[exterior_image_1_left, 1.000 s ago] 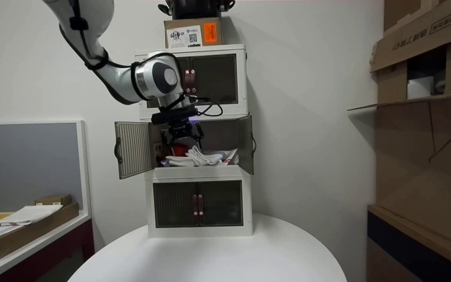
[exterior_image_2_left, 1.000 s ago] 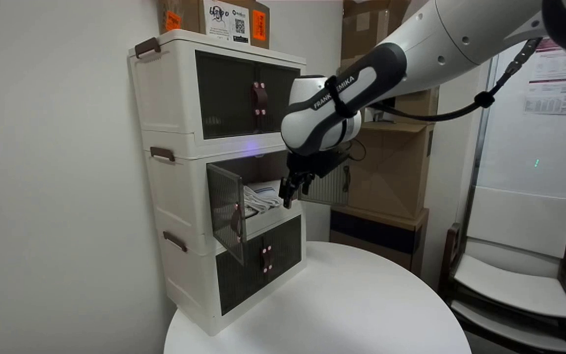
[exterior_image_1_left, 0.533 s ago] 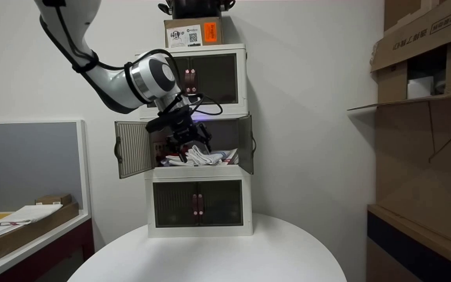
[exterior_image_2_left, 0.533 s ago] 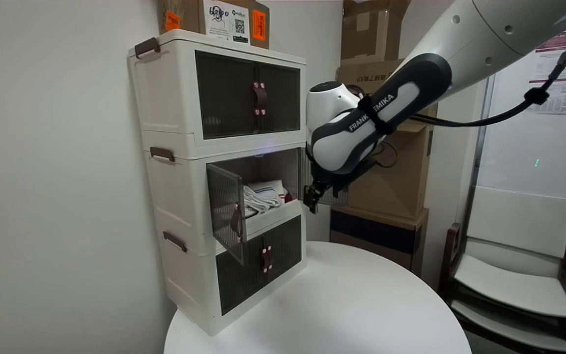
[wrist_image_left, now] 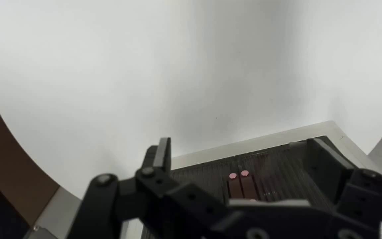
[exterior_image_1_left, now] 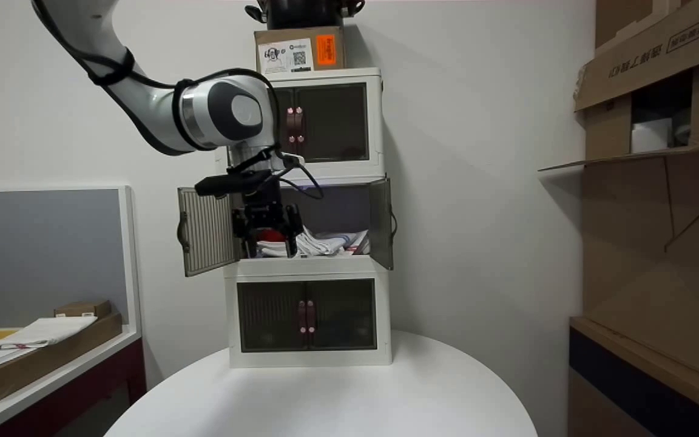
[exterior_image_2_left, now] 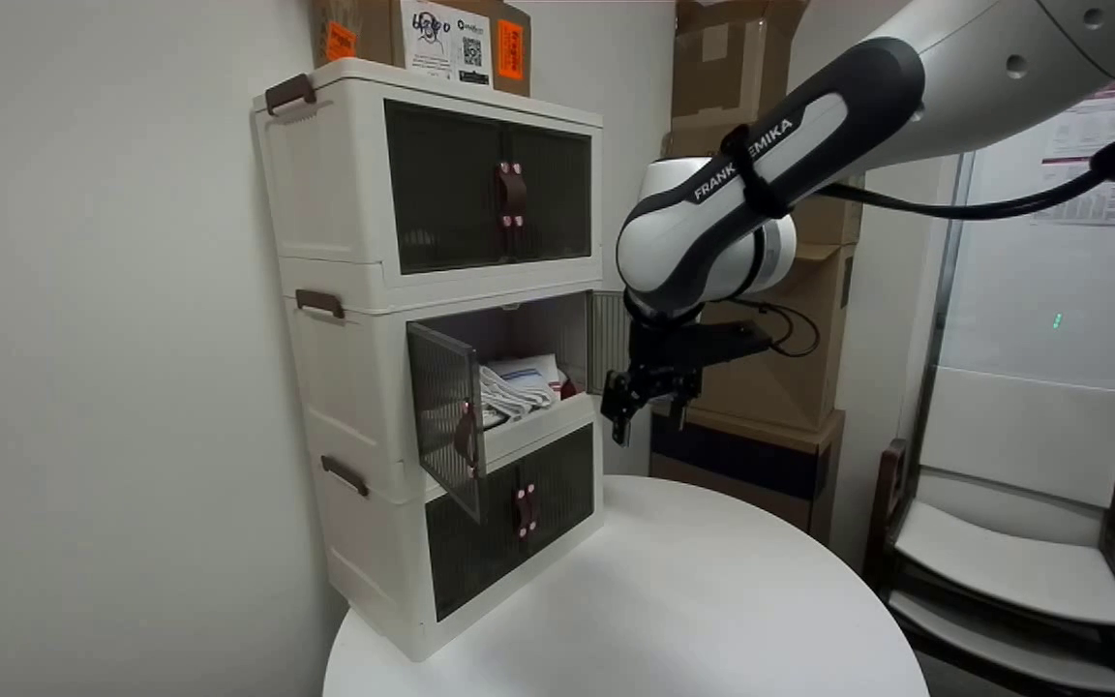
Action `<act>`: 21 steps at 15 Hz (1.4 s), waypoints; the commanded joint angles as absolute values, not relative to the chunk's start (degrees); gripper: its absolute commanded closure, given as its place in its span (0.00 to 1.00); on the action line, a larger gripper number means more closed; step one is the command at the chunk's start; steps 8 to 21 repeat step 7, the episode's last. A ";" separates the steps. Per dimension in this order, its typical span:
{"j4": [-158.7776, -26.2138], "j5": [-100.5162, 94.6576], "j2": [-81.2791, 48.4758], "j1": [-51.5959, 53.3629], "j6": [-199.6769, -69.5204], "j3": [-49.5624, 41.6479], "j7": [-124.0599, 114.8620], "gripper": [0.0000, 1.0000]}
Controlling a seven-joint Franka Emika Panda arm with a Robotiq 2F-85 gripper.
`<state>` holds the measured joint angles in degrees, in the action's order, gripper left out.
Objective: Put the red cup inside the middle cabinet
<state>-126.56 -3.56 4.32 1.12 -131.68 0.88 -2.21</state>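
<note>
Left of the gripper [exterior_image_1_left: 270,250]: one door [exterior_image_1_left: 207,233], open. Gripper: one; fingers [wrist_image_left: 325,169] spread wide, clear of the cup [exterior_image_1_left: 269,235]. Cup: one, behind the gripper, inside the middle cabinet [exterior_image_1_left: 325,265] of three. Right of the gripper: cloths [exterior_image_1_left: 319,244], count unclear; second door [exterior_image_1_left: 381,224], open.

The white arm [exterior_image_1_left: 149,115] slopes down to its bent wrist [exterior_image_1_left: 237,112], where the black end effector [exterior_image_1_left: 271,247] hangs pointing downward, its two fingers [wrist_image_left: 163,157] (plainest in the wrist view) spread well apart.
</note>
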 commanded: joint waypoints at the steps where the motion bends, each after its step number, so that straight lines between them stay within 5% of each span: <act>1: -126.80 -2.93 4.81 1.01 -130.97 0.99 -2.19 0.00; 21: -127.42 -2.53 5.46 1.00 -130.80 0.99 -2.19 0.00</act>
